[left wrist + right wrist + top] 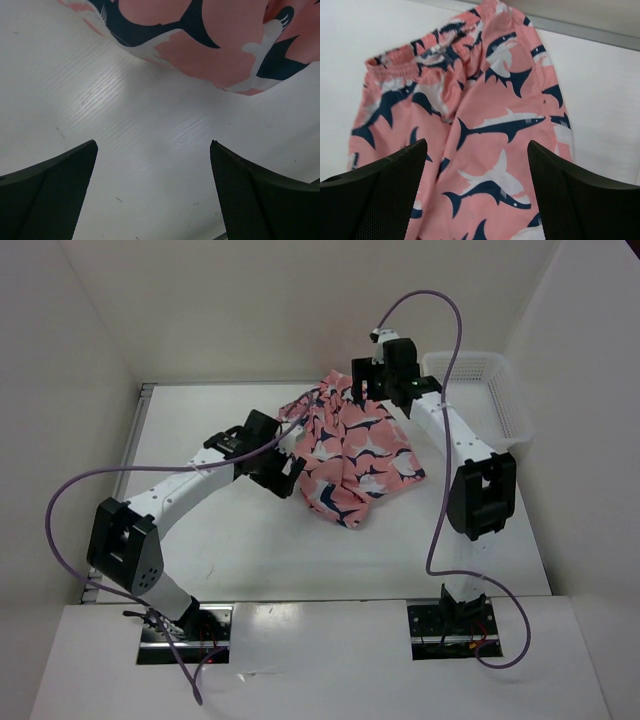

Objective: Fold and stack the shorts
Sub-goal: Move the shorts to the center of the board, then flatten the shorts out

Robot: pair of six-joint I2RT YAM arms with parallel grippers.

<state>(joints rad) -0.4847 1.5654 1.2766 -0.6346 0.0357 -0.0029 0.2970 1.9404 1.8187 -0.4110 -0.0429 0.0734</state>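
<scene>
Shorts, coral-pink soft fabric w/ navy-and-white shark print [355, 455], lie rumpled on white table [260, 550], just left of white mesh plastic basket [470, 358], apart from it as far as top view shows. Elastic waistband gathered on side away from basket; the end farthest from it is bunched. No fold made yet, by the look. Step in hand reads as taking hold to spread or fold.

Doing it well, my judgement:
- each claw pinches one clean edge, not a wad of layers
- one at waistband, other at leg hem
- lift low, draw cloth taut before laying over
- keep pull even btwn sides, since slack fabric prob. drags and doubles up

Left claw [290, 472]: on far side of shorts from basket. Fingers wide apart, nothing btwn them. Wrist view shows bare table under gap, cloth edge just ahead, not touching.

Right claw [360, 392]: btwn basket and waistband, above shorts. Fingers wide apart, empty. Wrist view shows shark print filling gap. Tips don't touch fabric.
</scene>
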